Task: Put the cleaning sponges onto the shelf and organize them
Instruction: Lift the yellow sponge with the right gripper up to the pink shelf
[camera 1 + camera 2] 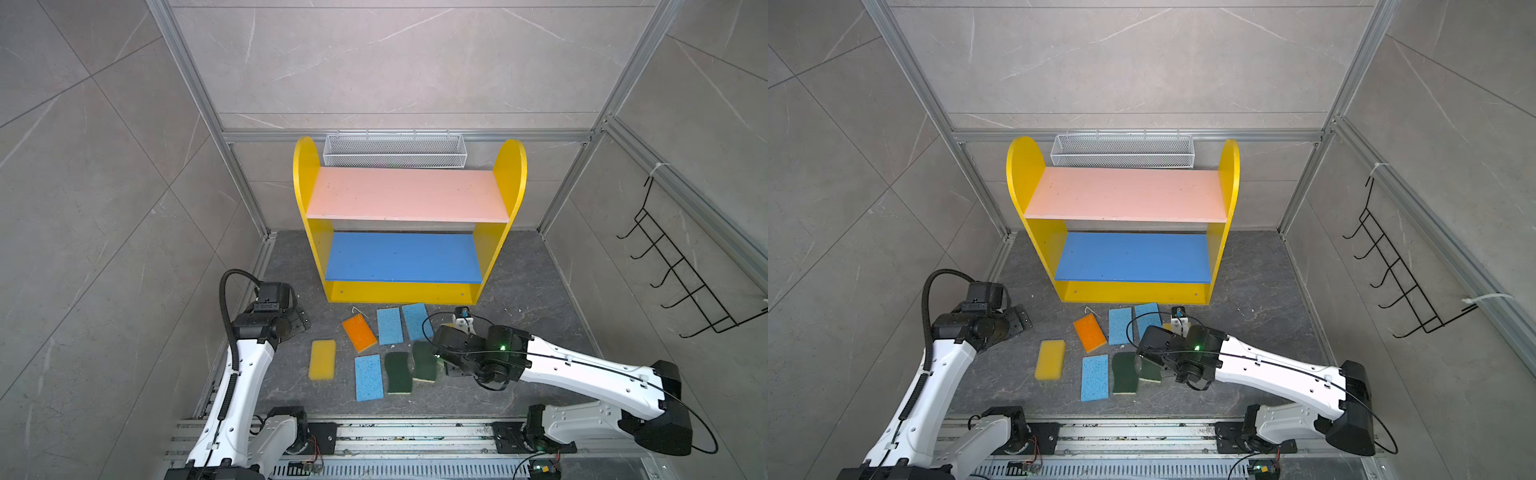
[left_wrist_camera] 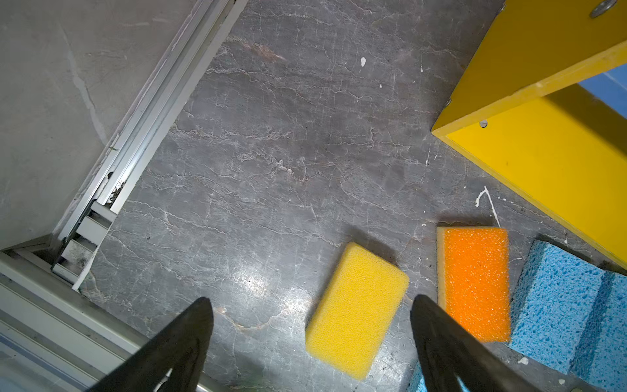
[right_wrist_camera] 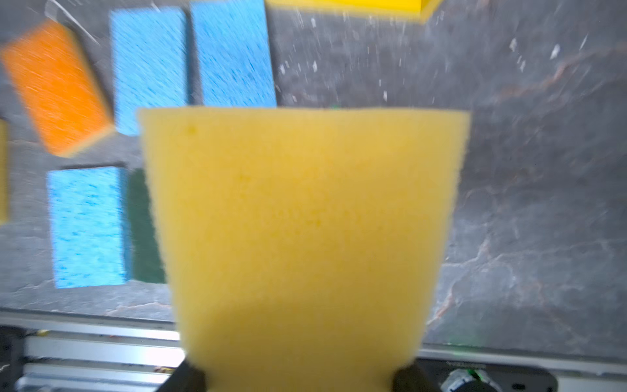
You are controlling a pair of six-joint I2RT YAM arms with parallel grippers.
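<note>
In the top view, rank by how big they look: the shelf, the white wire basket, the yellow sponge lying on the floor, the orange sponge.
1. shelf
2. white wire basket
3. yellow sponge and orange sponge: near alike in a top view, so left unranked.

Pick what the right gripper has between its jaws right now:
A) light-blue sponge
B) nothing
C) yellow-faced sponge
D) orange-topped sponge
C: in the right wrist view the yellow-faced sponge sits gripped between the fingers of the right gripper, while the orange-topped sponge lies well apart from it.
</note>
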